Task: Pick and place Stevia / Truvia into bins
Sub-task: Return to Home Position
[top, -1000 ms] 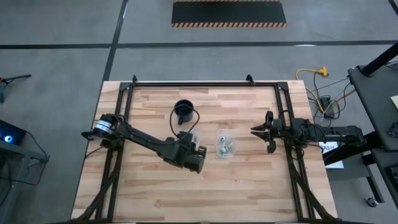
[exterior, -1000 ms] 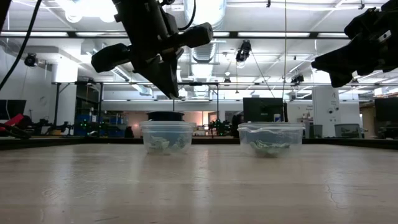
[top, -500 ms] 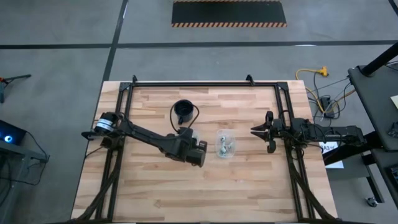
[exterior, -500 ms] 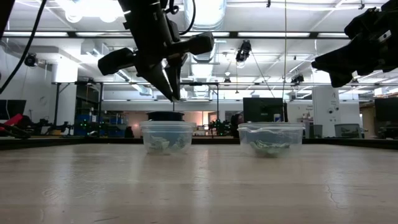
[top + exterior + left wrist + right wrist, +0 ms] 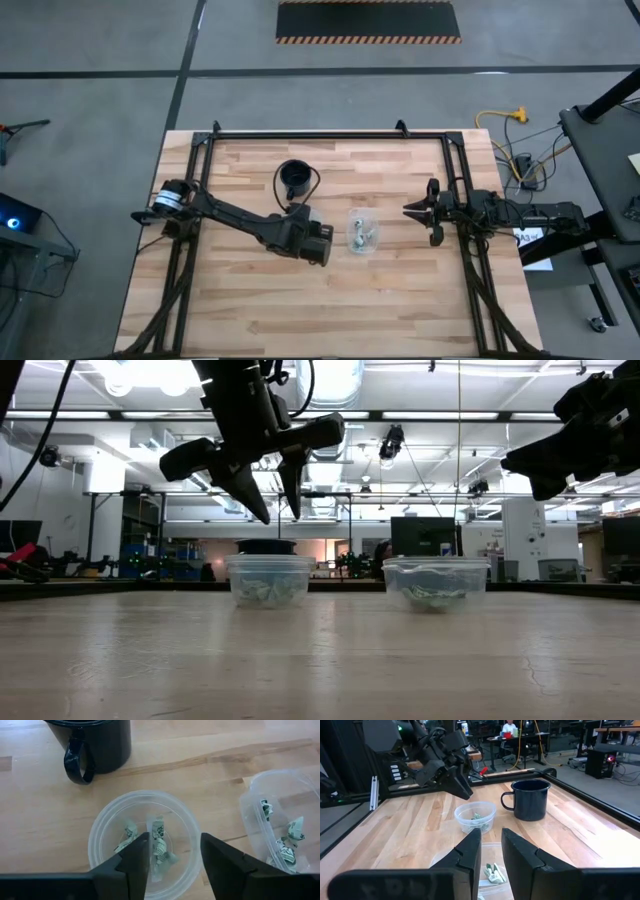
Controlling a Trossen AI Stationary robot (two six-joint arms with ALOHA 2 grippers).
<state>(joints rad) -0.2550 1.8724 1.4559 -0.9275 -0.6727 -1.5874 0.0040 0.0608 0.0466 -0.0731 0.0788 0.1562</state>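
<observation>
The wooden worktop (image 5: 250, 300) is the big thing here, with both dark arms over it. The left arm (image 5: 235, 218) reaches out to the middle, and the left tool (image 5: 280, 512) hangs right above the first clear cup (image 5: 268, 582) with its fingers partly open, released and gripping nothing. The right arm (image 5: 530, 213) sits by the worktop's right edge, and the right tool (image 5: 491, 834) has its fingers a little apart with nothing between them. A black mug (image 5: 295, 178) stands near the first clear cup, on the far-edge side. The second clear cup (image 5: 362, 232) is just beside the first, toward the right arm. Crumpled green-and-white Stevia packets (image 5: 159, 840) lie inside both cups, a few in each.
</observation>
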